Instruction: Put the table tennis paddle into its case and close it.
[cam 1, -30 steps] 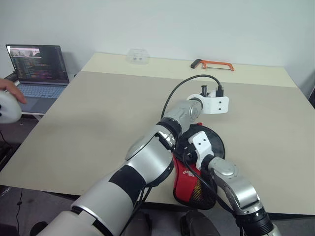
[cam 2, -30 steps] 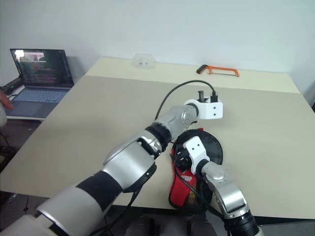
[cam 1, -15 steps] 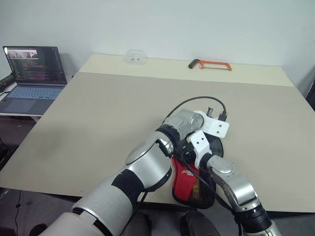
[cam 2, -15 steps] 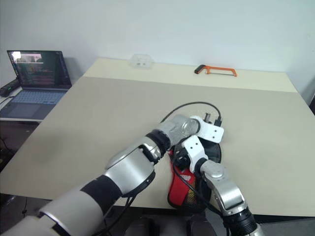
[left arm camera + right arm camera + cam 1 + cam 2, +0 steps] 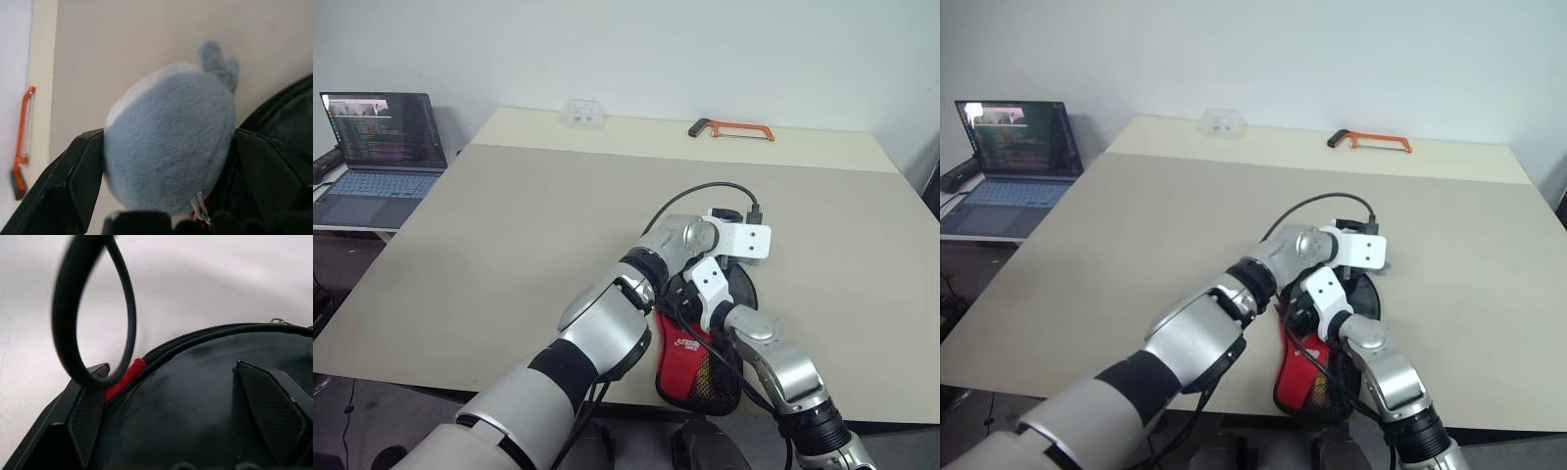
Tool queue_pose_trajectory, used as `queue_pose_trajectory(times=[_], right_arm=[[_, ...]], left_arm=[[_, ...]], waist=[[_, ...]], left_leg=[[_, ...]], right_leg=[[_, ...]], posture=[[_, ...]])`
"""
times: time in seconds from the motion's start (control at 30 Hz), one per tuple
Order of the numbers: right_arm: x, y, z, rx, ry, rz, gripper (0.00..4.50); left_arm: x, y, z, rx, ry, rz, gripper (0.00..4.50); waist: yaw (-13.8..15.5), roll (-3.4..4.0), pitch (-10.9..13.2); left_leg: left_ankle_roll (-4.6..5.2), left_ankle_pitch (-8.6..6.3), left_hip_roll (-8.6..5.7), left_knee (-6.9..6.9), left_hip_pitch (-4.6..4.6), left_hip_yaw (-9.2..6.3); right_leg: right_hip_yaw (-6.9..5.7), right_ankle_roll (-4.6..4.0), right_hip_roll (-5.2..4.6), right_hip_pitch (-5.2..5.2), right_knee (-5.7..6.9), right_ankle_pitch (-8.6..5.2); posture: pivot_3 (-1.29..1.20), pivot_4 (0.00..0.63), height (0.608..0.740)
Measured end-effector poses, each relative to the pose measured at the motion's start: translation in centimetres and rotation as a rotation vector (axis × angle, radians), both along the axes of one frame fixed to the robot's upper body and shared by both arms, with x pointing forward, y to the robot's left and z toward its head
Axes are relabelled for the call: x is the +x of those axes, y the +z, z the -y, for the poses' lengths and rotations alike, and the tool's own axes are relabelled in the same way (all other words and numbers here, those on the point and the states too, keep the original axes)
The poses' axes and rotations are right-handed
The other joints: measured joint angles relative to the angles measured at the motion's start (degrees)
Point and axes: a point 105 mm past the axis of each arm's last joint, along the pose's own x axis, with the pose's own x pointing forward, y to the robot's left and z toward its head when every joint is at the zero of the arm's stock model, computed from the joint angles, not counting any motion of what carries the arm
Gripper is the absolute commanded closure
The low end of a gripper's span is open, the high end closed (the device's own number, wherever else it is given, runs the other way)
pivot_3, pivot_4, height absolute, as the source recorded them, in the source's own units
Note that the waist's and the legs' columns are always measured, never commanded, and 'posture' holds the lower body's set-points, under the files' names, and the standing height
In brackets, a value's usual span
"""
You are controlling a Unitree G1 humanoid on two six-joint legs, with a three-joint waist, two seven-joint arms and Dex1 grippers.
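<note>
The case point(image 5: 700, 357) lies at the near edge of the table point(image 5: 509, 225), its red end towards the robot. The left gripper point(image 5: 168, 161) has its fingers spread wide, with the grey charm point(image 5: 171, 142) sitting between them, just beside each one. The right gripper point(image 5: 181, 396) is also spread, and the black case fabric lies between its fingers.

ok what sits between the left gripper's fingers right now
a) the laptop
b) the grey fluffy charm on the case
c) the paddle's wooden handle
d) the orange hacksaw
b: in the left wrist view the grey fluffy charm fills the gap between the left gripper fingers, beside the black case; the hacksaw lies at the far table edge.
</note>
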Motion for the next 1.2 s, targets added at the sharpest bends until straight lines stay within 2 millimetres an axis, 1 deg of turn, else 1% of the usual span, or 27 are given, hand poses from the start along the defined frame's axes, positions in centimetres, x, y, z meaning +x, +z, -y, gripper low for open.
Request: queue_pose_trajectory(times=[0.13, 0.17, 0.2, 0.27, 0.3, 0.4, 0.43, 0.5, 0.53, 0.57, 0.63, 0.73, 0.8, 0.83, 0.9, 0.97, 1.0, 1.07, 1.17, 1.2], right_arm=[[0.2, 0.1, 0.0, -0.008, 0.017, 0.004, 0.00], [0.3, 0.1, 0.0, -0.010, 0.020, 0.006, 0.00], [0.2, 0.1, 0.0, -0.011, 0.025, 0.006, 0.00], [0.1, 0.3, 0.0, -0.009, 0.038, 0.007, 0.00], [0.1, 0.3, 0.0, -0.006, 0.046, 0.006, 0.00], [-0.3, 0.2, 0.1, -0.009, 0.074, -0.002, 0.00], [-0.6, 0.0, 0.3, -0.008, 0.088, -0.014, 0.00], [-1.3, 0.1, 0.4, 0.004, 0.125, -0.030, 0.00], [-1.8, 0.1, 0.6, 0.011, 0.142, -0.042, 0.00], [-2.0, 0.3, 1.0, 0.005, 0.153, -0.044, 0.00], [-2.6, 0.4, 1.9, -0.017, 0.175, -0.068, 0.00], [-3.9, 0.6, 3.0, -0.065, 0.235, -0.108, 0.00], [-5.1, 0.9, 4.2, -0.133, 0.291, -0.134, 0.00], [-5.7, 1.2, 5.1, -0.178, 0.317, -0.149, 0.00], [-6.3, 2.1, 6.5, -0.241, 0.348, -0.155, 0.00], [-6.3, 3.6, 7.6, -0.276, 0.353, -0.139, 0.00], [-6.0, 4.6, 8.5, -0.299, 0.351, -0.129, 0.00], [-5.1, 7.5, 10.4, -0.352, 0.314, -0.070, 0.00], [-3.5, 11.4, 12.7, -0.429, 0.253, 0.035, 0.00], [-3.1, 12.0, 13.1, -0.433, 0.239, 0.053, 0.00]], left_arm=[[-0.4, 1.8, -0.6, -0.075, -0.072, -0.102, 0.03], [-0.4, 2.4, -0.9, -0.120, -0.083, -0.138, 0.03], [-0.4, 3.9, -1.4, -0.208, -0.100, -0.192, 0.03], [0.0, 7.2, -2.9, -0.363, -0.110, -0.248, 0.03], [0.2, 8.8, -3.9, -0.423, -0.115, -0.256, 0.03], [0.4, 12.0, -6.9, -0.488, -0.135, -0.237, 0.03], [0.2, 12.9, -8.6, -0.510, -0.144, -0.242, 0.03], [-0.5, 13.8, -12.0, -0.550, -0.157, -0.270, 0.03], [-0.9, 13.9, -13.9, -0.569, -0.151, -0.293, 0.03], [-1.3, 13.8, -15.2, -0.582, -0.144, -0.318, 0.03], [-2.4, 13.3, -16.6, -0.602, -0.148, -0.380, 0.03], [-3.8, 12.8, -18.1, -0.601, -0.145, -0.448, 0.03], [-4.6, 12.3, -18.9, -0.580, -0.121, -0.484, 0.03], [-4.9, 11.6, -19.1, -0.573, -0.103, -0.507, 0.03], [-5.5, 9.6, -18.8, -0.547, -0.079, -0.555, 0.03], [-6.0, 7.3, -17.9, -0.529, -0.061, -0.605, 0.03], [-6.0, 6.1, -17.2, -0.526, -0.041, -0.611, 0.03], [-6.2, 3.6, -15.9, -0.522, -0.004, -0.625, 0.03], [-6.8, 0.0, -14.5, -0.459, 0.036, -0.646, 0.03], [-7.0, -0.6, -14.1, -0.446, 0.036, -0.655, 0.03]], waist=[[-0.1, 0.01, 0.0], [-0.1, 0.02, 0.0], [-0.2, 0.05, 0.0], [-0.4, 0.06, 0.0], [-0.4, 0.06, 0.0], [-0.3, 0.07, 0.0], [-0.5, 0.10, 0.0], [-1.0, 0.16, 0.0], [-1.1, 0.17, 0.0], [-1.1, 0.16, 0.0], [-0.6, 0.16, 0.0], [0.0, 0.16, 0.0], [0.2, 0.19, 0.0], [0.2, 0.19, 0.0], [0.2, 0.21, 0.1], [0.2, 0.20, 0.1], [0.2, 0.25, 0.1], [0.2, 0.28, 0.2], [0.1, 0.28, 0.2], [0.0, 0.26, 0.2]], left_leg=[[0.00, 0.00, 0.01, 0.00, 0.02, 0.02], [0.00, 0.00, 0.03, 0.00, 0.02, 0.02], [-0.01, 0.00, 0.04, 0.00, 0.01, 0.02], [-0.01, 0.01, 0.05, -0.02, 0.01, 0.02], [-0.01, 0.01, 0.05, -0.02, 0.01, 0.01], [-0.01, 0.01, 0.05, -0.02, 0.00, 0.00], [-0.02, 0.01, 0.07, -0.02, 0.02, 0.03], [-0.03, 0.01, 0.13, -0.02, 0.04, 0.01], [-0.04, 0.02, 0.16, -0.01, 0.03, -0.03], [-0.04, 0.02, 0.18, 0.01, 0.02, -0.03], [-0.03, 0.02, 0.17, 0.09, -0.01, -0.06], [-0.02, 0.02, 0.15, 0.12, -0.01, -0.05], [-0.01, 0.01, 0.13, 0.11, 0.00, -0.06], [-0.01, 0.01, 0.13, 0.11, 0.00, -0.07], [0.00, 0.01, 0.12, 0.10, 0.01, -0.06], [0.00, 0.01, 0.13, 0.10, 0.00, -0.09], [0.00, 0.01, 0.10, 0.11, 0.00, -0.08], [0.02, 0.00, 0.08, 0.11, 0.00, -0.09], [0.02, 0.00, 0.08, 0.06, 0.00, -0.08], [0.02, 0.00, 0.09, 0.04, -0.01, -0.08]], right_leg=[[-0.05, -0.03, 0.02, -0.01, 0.02, 0.02], [-0.04, -0.03, 0.02, -0.02, 0.03, 0.02], [-0.04, -0.06, 0.03, -0.04, 0.04, 0.04], [-0.05, -0.06, 0.03, -0.04, 0.03, 0.04], [-0.04, -0.06, 0.03, -0.02, 0.02, 0.03], [-0.03, -0.06, 0.03, 0.00, -0.01, 0.03], [-0.02, -0.08, 0.03, -0.01, 0.00, 0.04], [0.02, -0.17, 0.03, -0.01, 0.01, 0.09], [0.01, -0.19, 0.03, 0.01, 0.01, 0.07], [0.01, -0.19, 0.03, 0.01, 0.02, 0.07], [-0.06, -0.19, -0.02, 0.06, 0.04, 0.07], [-0.04, -0.19, -0.05, 0.07, 0.04, 0.08], [-0.02, -0.19, -0.06, 0.07, 0.04, 0.07], [-0.03, -0.19, -0.06, 0.08, 0.03, 0.07], [0.01, -0.19, -0.06, 0.07, 0.03, 0.07], [0.01, -0.19, -0.04, 0.07, 0.03, 0.07], [0.05, -0.19, -0.05, 0.07, 0.03, 0.08], [0.06, -0.19, -0.07, 0.06, 0.02, 0.09], [0.13, -0.20, -0.03, 0.01, -0.02, 0.09], [0.13, -0.20, -0.02, 0.00, -0.03, 0.09]], posture=[[0.00, 0.150, 0.740], [0.00, 0.150, 0.740], [0.00, 0.150, 0.740], [0.00, 0.150, 0.740], [0.00, 0.150, 0.740], [0.00, 0.150, 0.740], [0.00, 0.150, 0.740], [0.00, 0.150, 0.740], [0.00, 0.150, 0.740], [0.00, 0.150, 0.740], [0.00, 0.150, 0.740], [0.00, 0.150, 0.740], [0.00, 0.150, 0.740], [0.00, 0.150, 0.740], [0.00, 0.150, 0.740], [0.00, 0.150, 0.740], [0.00, 0.150, 0.740], [0.00, 0.150, 0.740], [0.00, 0.150, 0.740], [0.00, 0.150, 0.740]])
